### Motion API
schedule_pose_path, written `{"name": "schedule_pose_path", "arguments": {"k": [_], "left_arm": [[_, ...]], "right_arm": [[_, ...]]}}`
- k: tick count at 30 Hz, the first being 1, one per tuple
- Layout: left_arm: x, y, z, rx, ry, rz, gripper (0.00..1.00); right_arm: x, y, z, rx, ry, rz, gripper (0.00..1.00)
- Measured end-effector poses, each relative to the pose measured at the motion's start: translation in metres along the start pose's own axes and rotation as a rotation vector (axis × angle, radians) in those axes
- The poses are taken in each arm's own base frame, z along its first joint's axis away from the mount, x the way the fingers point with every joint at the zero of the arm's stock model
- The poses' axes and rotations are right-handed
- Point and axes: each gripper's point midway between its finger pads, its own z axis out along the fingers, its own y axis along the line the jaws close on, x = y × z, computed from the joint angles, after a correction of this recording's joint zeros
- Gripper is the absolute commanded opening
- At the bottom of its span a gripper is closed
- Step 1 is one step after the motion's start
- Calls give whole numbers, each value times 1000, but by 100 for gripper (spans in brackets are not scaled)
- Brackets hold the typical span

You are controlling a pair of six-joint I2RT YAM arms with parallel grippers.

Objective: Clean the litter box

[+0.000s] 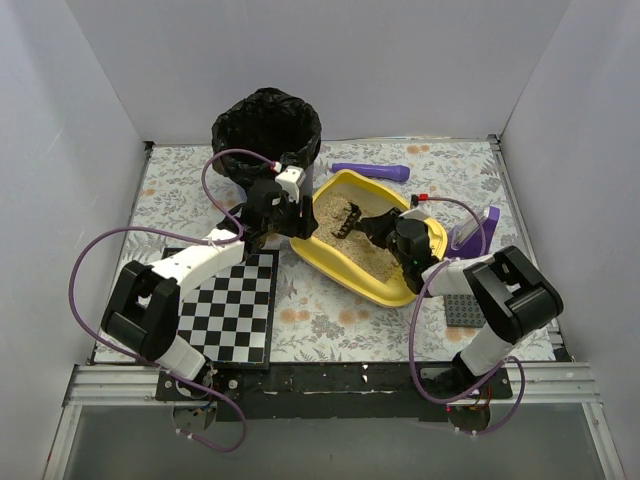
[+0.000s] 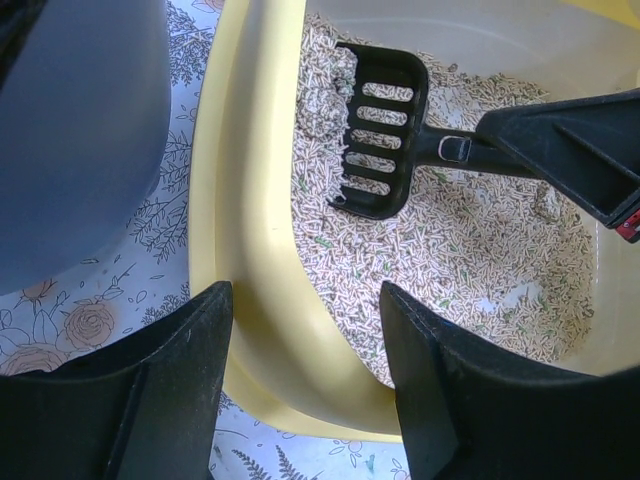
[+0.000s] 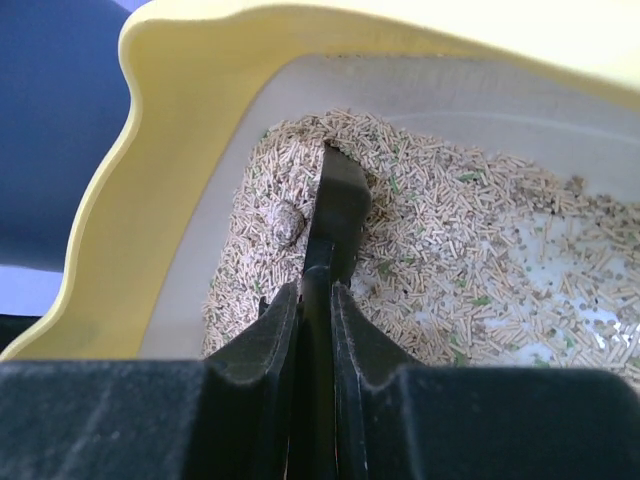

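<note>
Holding the scoop [image 2: 380, 130] by its handle, your right gripper [image 3: 315, 300] was clamped tight, and the slotted head lay in the litter just beside a grey clump [image 3: 287, 222]. Your left gripper [image 2: 305, 380] pinched the rim of the litter box [image 1: 388, 290], which sat mid-table [image 1: 330, 320], a little toward the right edge, with its far corner near the bin [image 1: 266, 125] at the far edge. To do this scoop well, you needed to slide the head fully under the clump, lift slowly and shake gently so loose pellets dropped through the slots. You also needed that left grip firm, since a shifting box would likely spill litter.
</note>
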Motion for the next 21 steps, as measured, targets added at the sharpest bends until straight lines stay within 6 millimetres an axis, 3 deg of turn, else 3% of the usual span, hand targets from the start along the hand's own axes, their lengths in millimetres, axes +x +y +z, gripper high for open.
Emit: {"name": "schedule_pose_path", "arguments": {"k": [4,9,21], "left_arm": [[0,0,-1,2,-8,0,0],[0,0,-4,1,-38,-4,0],[7,-11,-19,25,-65,26,0]], "right_arm": [[2,-3,-5,-12,-23,96,1],[22,-10,-25,-7,15,202,1],[14,-4,-73,-2,21,248,1]]}}
